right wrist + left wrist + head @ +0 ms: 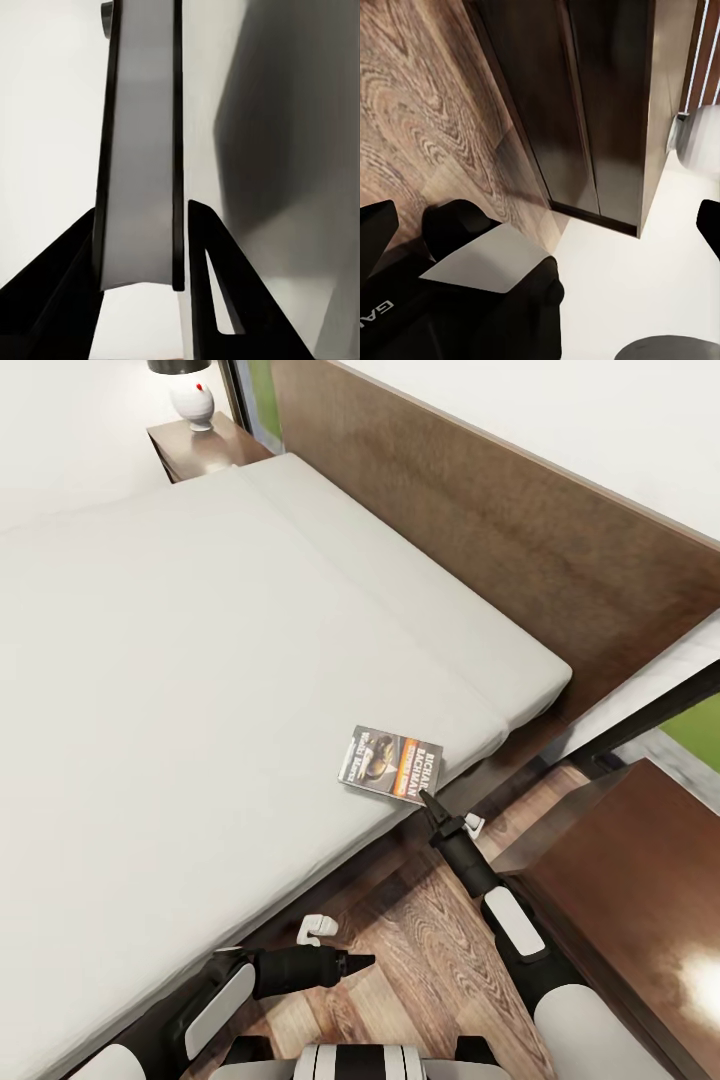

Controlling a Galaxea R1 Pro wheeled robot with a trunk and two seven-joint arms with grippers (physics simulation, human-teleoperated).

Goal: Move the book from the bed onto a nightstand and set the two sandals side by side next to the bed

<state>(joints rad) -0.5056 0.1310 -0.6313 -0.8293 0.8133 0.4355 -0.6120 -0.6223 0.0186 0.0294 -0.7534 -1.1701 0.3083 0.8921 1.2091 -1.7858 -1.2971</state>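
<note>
At the near edge of the head view, the left gripper [352,962] is held low over the plank floor [420,930], just off the bed's side; its tips look drawn together to a point, but in the left wrist view the two fingers [379,225] stand wide at the frame's edges, so I cannot tell its state for certain. That wrist view also shows floor, a dark wooden panel and a white surface.

To the right, the right arm reaches forward and its gripper [428,800] meets the near edge of the book [392,763]. In the right wrist view, the book's page edge [141,150] stands between the two black fingers [206,255], which sit against both covers: the pincer is clamped on the book. The book is held cover up just above the bed, close to the mattress edge, its orange band and white lettering visible.

At right, a glossy dark nightstand [640,900] stands beside the bed [180,660]. The brown headboard [480,510] runs along the far right side.

At far left, a second nightstand [205,450] carries a white lamp [192,400].
</note>
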